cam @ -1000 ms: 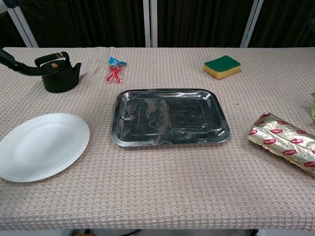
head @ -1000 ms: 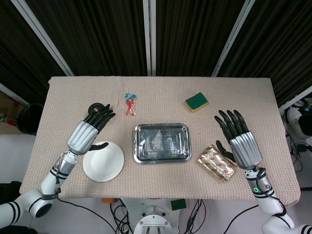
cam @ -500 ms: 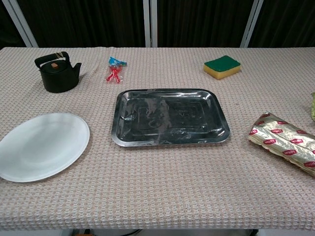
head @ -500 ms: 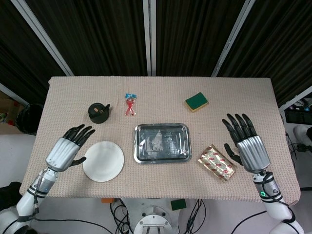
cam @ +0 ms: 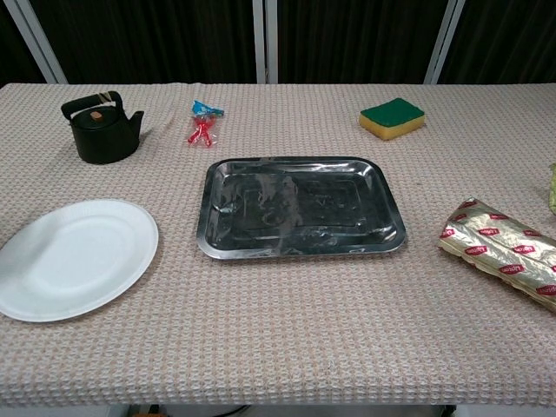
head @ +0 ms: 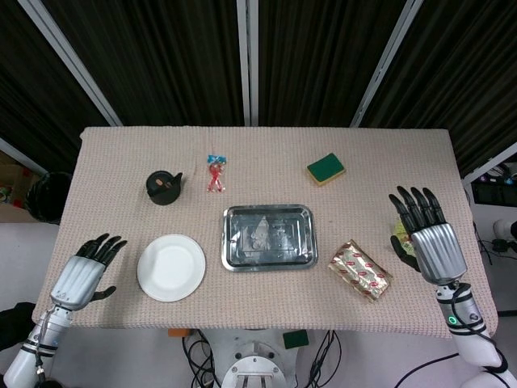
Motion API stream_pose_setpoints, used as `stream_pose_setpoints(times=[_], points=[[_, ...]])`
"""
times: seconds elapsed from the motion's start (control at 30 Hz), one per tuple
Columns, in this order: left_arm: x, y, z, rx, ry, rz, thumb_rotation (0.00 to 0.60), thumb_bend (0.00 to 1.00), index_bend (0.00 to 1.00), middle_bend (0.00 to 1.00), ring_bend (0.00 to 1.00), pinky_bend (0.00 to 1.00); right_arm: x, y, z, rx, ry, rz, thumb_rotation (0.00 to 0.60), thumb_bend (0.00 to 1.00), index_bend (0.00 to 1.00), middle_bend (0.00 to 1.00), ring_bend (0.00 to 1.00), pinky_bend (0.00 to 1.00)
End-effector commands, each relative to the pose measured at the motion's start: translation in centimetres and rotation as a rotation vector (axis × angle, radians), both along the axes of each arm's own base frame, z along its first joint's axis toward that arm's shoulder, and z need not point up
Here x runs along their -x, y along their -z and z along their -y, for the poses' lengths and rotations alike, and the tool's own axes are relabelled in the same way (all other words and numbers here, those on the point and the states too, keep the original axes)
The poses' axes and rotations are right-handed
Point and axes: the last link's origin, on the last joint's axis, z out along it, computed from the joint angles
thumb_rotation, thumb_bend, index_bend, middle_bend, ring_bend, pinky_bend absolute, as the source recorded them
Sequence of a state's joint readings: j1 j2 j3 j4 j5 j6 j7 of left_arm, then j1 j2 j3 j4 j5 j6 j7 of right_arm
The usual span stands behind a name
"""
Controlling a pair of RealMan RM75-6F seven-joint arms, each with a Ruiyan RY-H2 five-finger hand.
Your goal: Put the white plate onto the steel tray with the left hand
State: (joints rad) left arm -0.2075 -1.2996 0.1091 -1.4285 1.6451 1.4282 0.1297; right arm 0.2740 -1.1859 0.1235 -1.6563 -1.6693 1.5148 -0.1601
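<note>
While the white plate (head: 171, 267) just sits flat on the table (head: 266, 162) near its front-left corner, beside the steel tray (head: 269, 237) but not touching it, the left hand (head: 83, 276) hovers off the left edge, fingers spread, holding nothing. Right hand (head: 426, 237) is at the right edge, fingers apart too, empty, close to the gold snack pack (head: 360, 270). Black kettle (head: 164, 187), red candy (head: 215, 174) and green sponge (head: 325, 169) sit toward the back edge
</note>
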Motion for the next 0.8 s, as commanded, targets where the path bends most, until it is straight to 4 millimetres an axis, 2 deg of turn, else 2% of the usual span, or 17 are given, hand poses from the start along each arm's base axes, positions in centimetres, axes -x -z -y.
stream_pose_setpoints(times=[0.03,0.43,0.8], points=[[0.2,1.3,0.1,0.025,0.008,0.016,0.6,0.0,0.14,0.15,0.08,0.21,-0.7,-0.6,0.1,0.02,-0.028,0.007,0.6,0.36,0.0,0.0,0.0,0.0],[0.6,4.0,-0.9,0.108,0.003,0.096,0.6,0.0,0.16,0.15,0.08,0.21,-1.3,-0.6,0.1,0.034,-0.019,0.007,0.6,0.36,0.0,0.0,0.0,0.0],[0.8,5.5,-1.2,0.135,0.011,0.129,0.6,0.0,0.16,0.15,0.08,0.2,-1.6,-0.9,0.0,0.034,-0.024,-0.005,0.6,0.36,0.0,0.0,0.0,0.0]])
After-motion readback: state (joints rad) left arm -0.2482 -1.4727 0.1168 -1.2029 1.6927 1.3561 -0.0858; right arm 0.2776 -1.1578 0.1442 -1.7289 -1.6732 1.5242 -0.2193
